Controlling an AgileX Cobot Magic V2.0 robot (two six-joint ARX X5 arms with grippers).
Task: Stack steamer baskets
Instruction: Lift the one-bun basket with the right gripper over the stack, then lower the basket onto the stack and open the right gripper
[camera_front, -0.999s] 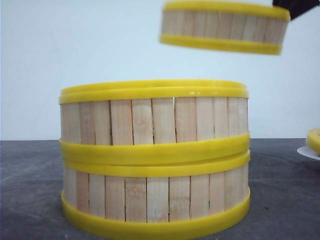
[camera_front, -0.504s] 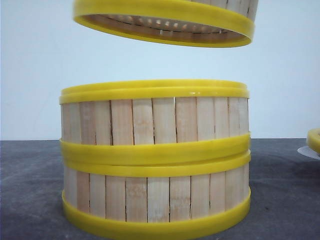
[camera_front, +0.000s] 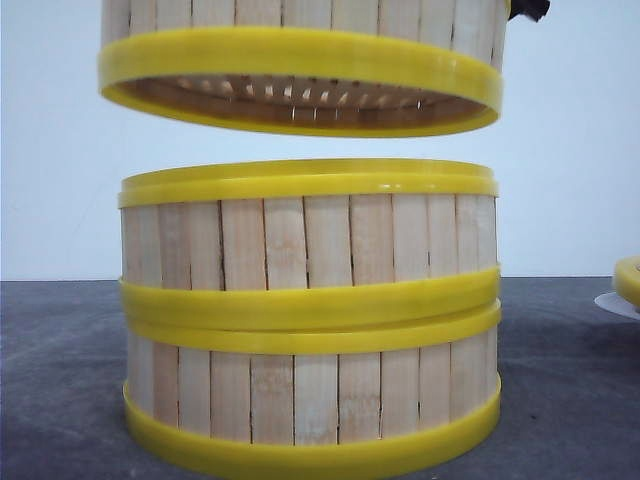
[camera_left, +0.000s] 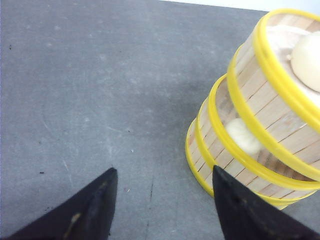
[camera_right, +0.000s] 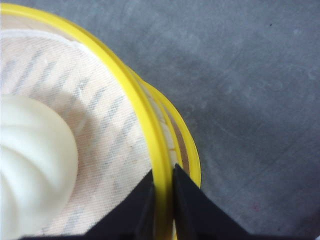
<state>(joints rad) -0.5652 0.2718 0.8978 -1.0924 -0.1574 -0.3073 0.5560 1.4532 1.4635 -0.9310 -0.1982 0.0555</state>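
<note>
While right gripper (camera_right: 162, 192) pinches its rim, basket (camera_front: 300, 70) hovers, seemingly centred

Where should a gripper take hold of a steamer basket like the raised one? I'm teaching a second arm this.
On the rim, from above: the right gripper pinches the raised basket's thin yellow wall, one finger inside, one outside. The basket looks too wide to span.

You've got two steamer baskets (camera_front: 310, 315) stacked on the worktop (camera_front: 60, 380), centre front. A third steamer basket (camera_front: 300, 65) hangs directly above them, not touching, held at its rim by the right claw (camera_right: 162, 200), bun (camera_right: 32, 160) inside. Left claw (camera_left: 160, 210) sits left of the stack, over bare worktop. Plate (camera_front: 618, 303) far right.
</note>
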